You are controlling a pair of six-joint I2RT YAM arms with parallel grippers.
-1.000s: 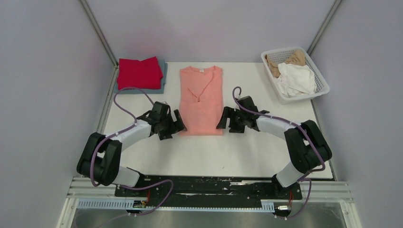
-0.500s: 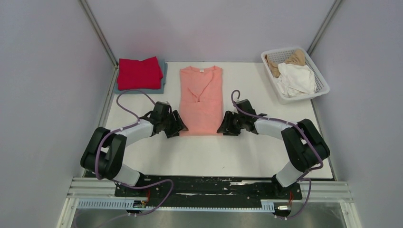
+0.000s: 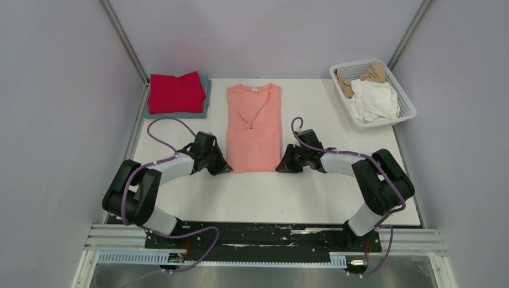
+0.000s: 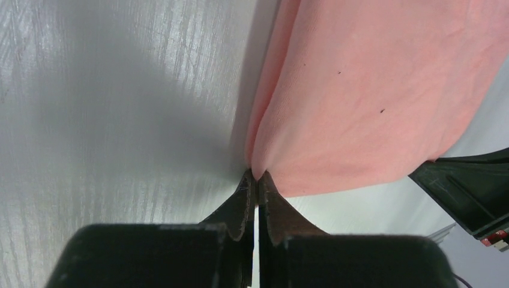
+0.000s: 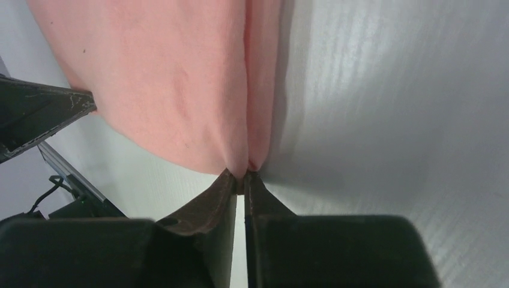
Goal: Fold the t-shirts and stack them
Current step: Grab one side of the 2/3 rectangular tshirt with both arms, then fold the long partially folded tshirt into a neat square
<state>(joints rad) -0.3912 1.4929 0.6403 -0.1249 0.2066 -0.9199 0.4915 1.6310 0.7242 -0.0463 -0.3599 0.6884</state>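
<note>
White worktop [image 3: 180,198], walled in on L, R and far sides.

L arm [image 3: 135,192] and R arm [image 3: 378,186]: black w/ white forearms, bolted at near edge, both bent inward and low toward mid-worktop.

Salmon-pink t-shirt [image 3: 255,129]: flat at centre, folded lengthwise into narrow strip w/ sleeves tucked in, collar toward far edge, hem toward near edge. Also seen close in L wrist view [image 4: 372,96] and R wrist view [image 5: 162,78], doubled layers showing along each side fold.

White lattice basket [image 3: 384,125]: far R corner, overhanging R edge a bit. Inside: crumpled white t-shirt [image 3: 373,99] on near side, tan t-shirt [image 3: 376,72] bunched on far side.

Far L corner: bright red t-shirt [image 3: 176,92], folded, lying on grey-blue t-shirt [image 3: 207,96]; only R and near margins of grey-blue one visible. Narrow gap from salmon strip.

L gripper [image 3: 223,168] [image 4: 256,177]: at near L corner of salmon strip, down on worktop, jaws pressed together, tips nipping cloth right at side fold by hem.

R gripper [image 3: 281,167] [image 5: 240,176]: mirrored at near R corner, jaws drawn nearly together, pinching fold of same shirt at hem.

Each wrist view: opposite gripper's dark tip just visible past hem.
</note>
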